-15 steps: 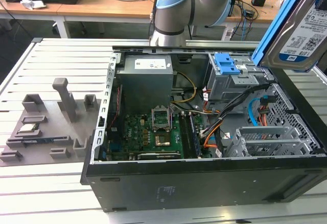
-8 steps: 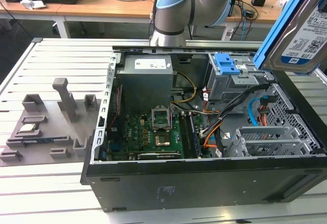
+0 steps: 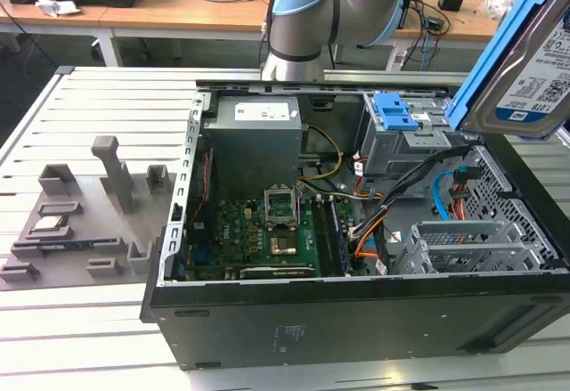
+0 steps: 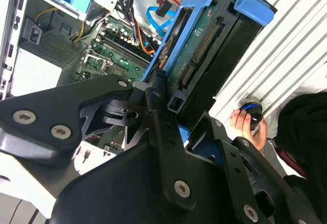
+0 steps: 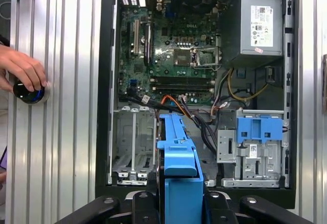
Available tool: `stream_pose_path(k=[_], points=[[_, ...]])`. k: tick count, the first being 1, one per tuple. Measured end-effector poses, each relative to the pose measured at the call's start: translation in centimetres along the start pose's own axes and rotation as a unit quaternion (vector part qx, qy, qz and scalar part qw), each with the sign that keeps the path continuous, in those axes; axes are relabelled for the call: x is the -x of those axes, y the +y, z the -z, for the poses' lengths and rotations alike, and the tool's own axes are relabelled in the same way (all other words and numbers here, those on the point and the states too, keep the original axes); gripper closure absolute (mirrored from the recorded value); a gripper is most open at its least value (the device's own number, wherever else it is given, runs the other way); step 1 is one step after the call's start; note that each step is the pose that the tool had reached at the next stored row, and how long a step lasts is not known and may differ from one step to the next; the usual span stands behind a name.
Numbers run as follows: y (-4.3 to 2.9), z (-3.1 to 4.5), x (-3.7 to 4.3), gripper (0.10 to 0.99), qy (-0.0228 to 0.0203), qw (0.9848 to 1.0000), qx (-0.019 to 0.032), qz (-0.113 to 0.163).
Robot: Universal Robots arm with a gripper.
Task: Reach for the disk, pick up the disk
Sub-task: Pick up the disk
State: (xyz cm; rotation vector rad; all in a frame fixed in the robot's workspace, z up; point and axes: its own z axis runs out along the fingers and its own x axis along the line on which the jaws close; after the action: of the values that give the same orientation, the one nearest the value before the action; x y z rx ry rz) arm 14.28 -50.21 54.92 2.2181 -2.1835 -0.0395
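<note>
The disk [image 3: 527, 61], a silver-grey hard drive with a white-and-blue label in a bright blue bracket, is lifted in the air above the open computer case [image 3: 356, 320], at the exterior view's right. In both wrist views my gripper [image 4: 176, 113] is shut on the disk [image 4: 204, 55], black fingers [image 4: 156, 101] clamping its near end. In the first wrist view the disk [image 5: 179, 168] stands edge-on between the fingers of the gripper [image 5: 179, 206], over the case's empty bay.
Inside the case lie the motherboard [image 3: 258, 231], a grey power supply [image 3: 254, 146] and a drive cage with a blue latch [image 3: 396, 110]. A grey fixture [image 3: 80, 222] holding a small chip sits at the exterior view's left. A person's hand [image 5: 20, 71] rests on a black-and-blue knob [image 5: 31, 94].
</note>
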Motion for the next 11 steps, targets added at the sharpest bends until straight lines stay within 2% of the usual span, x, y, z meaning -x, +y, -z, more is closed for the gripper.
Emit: stream_pose_path(k=[2,4,5,11], points=[[0.00,-0.11,-0.22,0.722,0.0000,1.0000,0.0000,0.000],[-0.02,-1.16,-1.76,0.722,0.0003,1.0000,0.0000,0.000],[-0.02,-1.41,-2.13,0.722,0.0004,1.0000,0.0000,0.000],[-0.03,-1.78,-2.74,0.722,0.0004,1.0000,0.0000,0.000]])
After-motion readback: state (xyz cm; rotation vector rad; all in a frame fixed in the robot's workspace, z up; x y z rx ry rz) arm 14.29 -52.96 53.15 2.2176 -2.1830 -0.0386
